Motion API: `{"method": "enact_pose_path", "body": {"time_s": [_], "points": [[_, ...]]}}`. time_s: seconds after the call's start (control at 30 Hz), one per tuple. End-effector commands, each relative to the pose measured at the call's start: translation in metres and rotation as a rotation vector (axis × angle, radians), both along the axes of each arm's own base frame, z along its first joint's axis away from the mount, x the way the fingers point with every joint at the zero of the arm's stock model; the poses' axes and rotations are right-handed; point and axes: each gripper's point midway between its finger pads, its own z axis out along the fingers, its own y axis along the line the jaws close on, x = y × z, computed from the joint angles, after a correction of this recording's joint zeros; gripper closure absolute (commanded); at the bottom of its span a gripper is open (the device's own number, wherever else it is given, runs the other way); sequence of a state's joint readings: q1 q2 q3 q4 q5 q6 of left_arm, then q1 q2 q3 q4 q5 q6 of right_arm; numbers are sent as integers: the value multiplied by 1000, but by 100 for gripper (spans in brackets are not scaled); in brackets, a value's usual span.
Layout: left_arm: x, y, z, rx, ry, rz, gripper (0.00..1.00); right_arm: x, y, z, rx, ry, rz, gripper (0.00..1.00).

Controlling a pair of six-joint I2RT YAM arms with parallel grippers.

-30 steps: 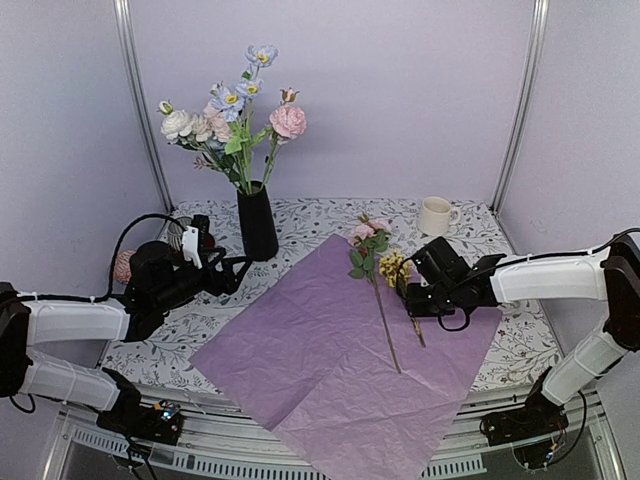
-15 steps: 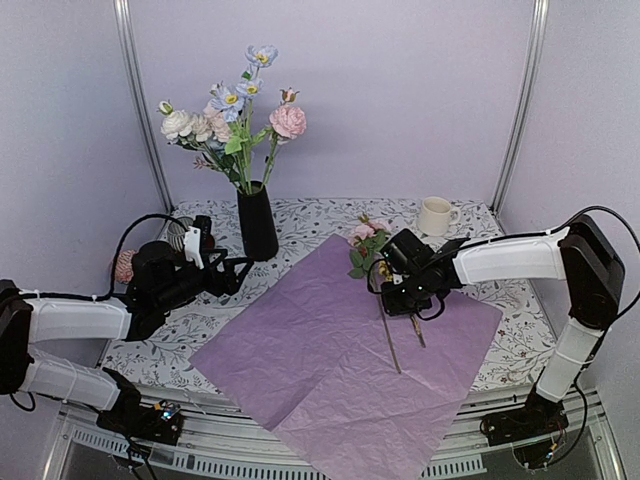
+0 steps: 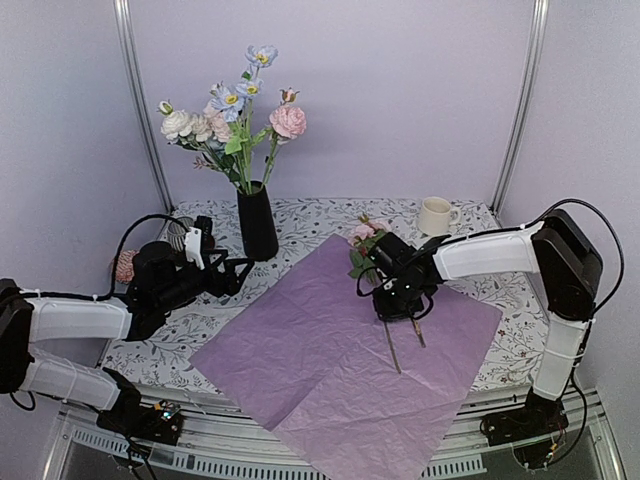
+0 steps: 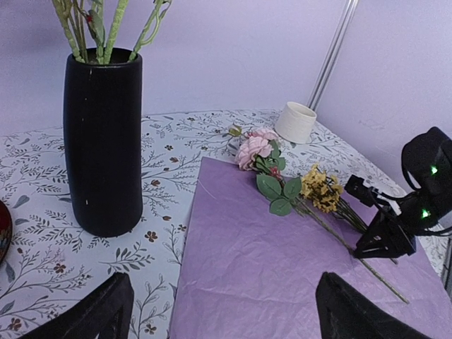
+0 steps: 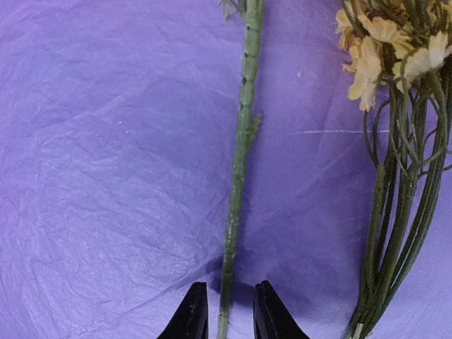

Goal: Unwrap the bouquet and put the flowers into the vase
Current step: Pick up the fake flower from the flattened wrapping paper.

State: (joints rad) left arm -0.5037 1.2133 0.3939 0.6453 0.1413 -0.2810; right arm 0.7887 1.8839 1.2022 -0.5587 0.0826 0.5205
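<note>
Lilac walls enclose a floral-patterned tabletop point(image 3: 320, 212). At nine o'clock the left hand point(image 3: 236, 276) is held above the tabletop with its jaws spread wide and nothing between them. One black vase point(image 3: 257, 225) is stood at ten o'clock, filled with flowers point(image 3: 232, 110): three pale blue blooms are counted among white and pink ones. One purple paper sheet point(image 3: 320, 340) is spread flat across the centre. Two pieces are laid on it toward two o'clock: one pink flower point(image 3: 364, 233) and, just beside it, one yellow cluster point(image 4: 321, 192). The right hand point(image 5: 226, 312) is set astride the pink flower's stem, jaws narrowly parted, a gap seen on either side. One cream mug point(image 3: 434, 215) is stood at one o'clock.
</note>
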Motion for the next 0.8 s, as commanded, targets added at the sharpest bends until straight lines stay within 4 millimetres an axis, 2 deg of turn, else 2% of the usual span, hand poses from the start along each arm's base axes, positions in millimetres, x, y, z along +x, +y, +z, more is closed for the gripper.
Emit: {"method": "enact_pose_path", "body": {"time_s": [0.0, 0.23, 0.43, 0.57, 0.67, 0.77], "points": [[2, -7, 10, -2, -26, -15, 8, 0, 9, 1, -11, 11, 24, 76], [2, -7, 10, -1, -26, -16, 8, 0, 2, -14, -97, 30, 15, 77], [2, -8, 10, -1, -25, -18, 8, -1, 5, -18, -121, 31, 21, 80], [3, -8, 10, -2, -23, -20, 8, 2, 9, -16, -112, 20, 28, 95], [3, -9, 9, -1, -22, -21, 8, 6, 20, 2, -62, -36, 39, 97], [3, -9, 9, -3, -20, -23, 8, 10, 40, 38, 37, -137, 68, 97]]}}
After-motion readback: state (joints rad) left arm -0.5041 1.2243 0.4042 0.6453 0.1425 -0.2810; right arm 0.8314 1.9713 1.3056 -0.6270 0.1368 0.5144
